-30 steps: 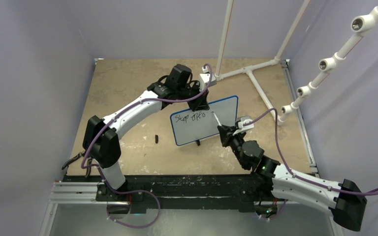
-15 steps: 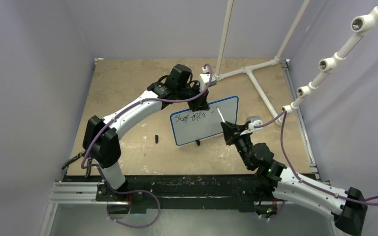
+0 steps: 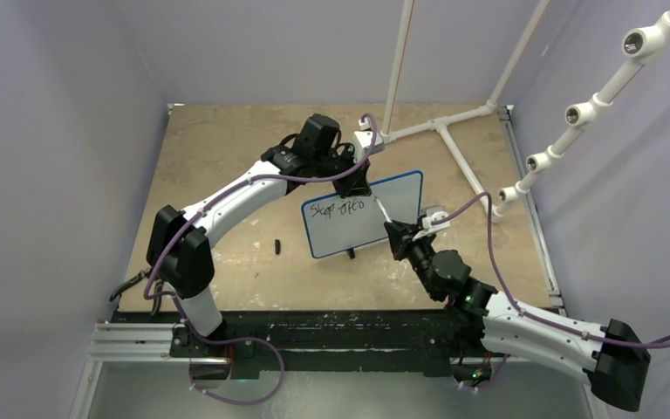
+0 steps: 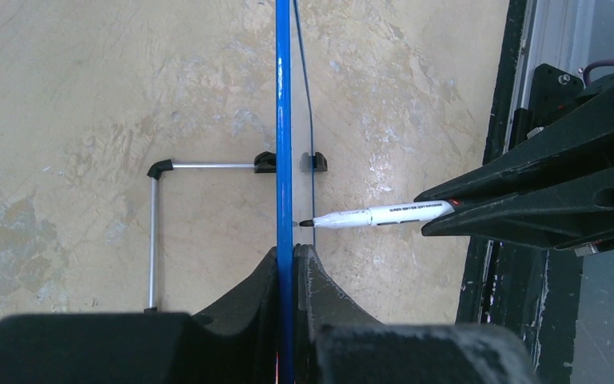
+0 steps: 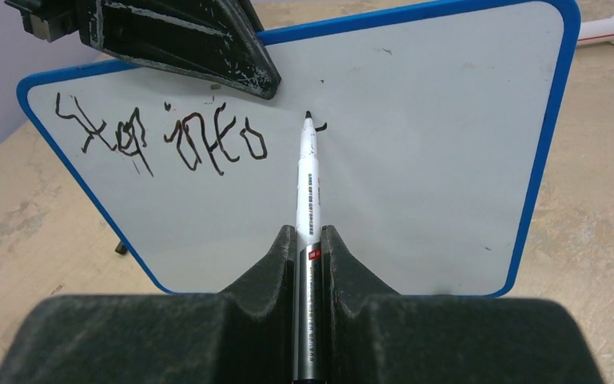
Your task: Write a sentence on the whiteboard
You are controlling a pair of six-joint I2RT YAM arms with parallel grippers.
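Lavender walls close in a tan, mottled counter, seen from above with two robot arms bolted at its near edge. Toward the left, a small black object lies alone on the counter, apart from everything else. The left arm arches up and across toward the middle. The left gripper is clamped narrowly on the top edge of the whiteboard, one finger on each side of its blue rim. The whiteboard stands upright near the counter's centre, its white face toward the arm bases, propped by a thin wire leg behind it. The sentence is a single line of black handwriting across the upper left part of the board, and a short separate stroke sits just to its right. A white marker points at the board with its black tip right beside that stroke. From the side, the tip appears to meet the board's face. The right gripper is closed tightly on the marker's barrel, and its arm reaches in from the lower right. White plastic pipes run across the counter's far right corner and up the right wall.
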